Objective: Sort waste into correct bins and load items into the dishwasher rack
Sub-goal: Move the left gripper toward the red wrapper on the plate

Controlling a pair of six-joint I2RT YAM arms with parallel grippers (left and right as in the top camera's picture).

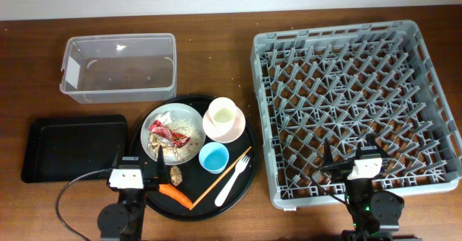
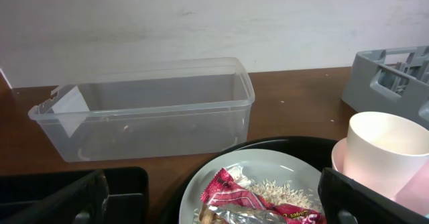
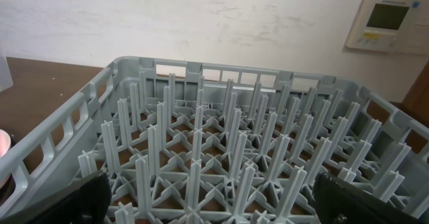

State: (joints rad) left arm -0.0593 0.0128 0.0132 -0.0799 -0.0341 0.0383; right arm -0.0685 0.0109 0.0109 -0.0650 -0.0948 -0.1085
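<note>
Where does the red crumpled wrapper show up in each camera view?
Overhead: red wrapper on the speckled plate, left of centre.
Left wrist: bottom centre, on the same plate.
Right wrist: not in it.
Shared landmark: grey dishwasher rack, right in overhead and left wrist, filling right wrist.

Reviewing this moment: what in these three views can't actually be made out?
- Left wrist view: the speckled plate and red wrapper are cut off by the bottom edge. The pink bowl is mostly hidden behind the white cup.
- Overhead: the crumbs are too small to tell from other scraps on the plate.
- Right wrist view: the dishwasher rack runs off the bottom edge. The wall panel display is too blurred to read.
</note>
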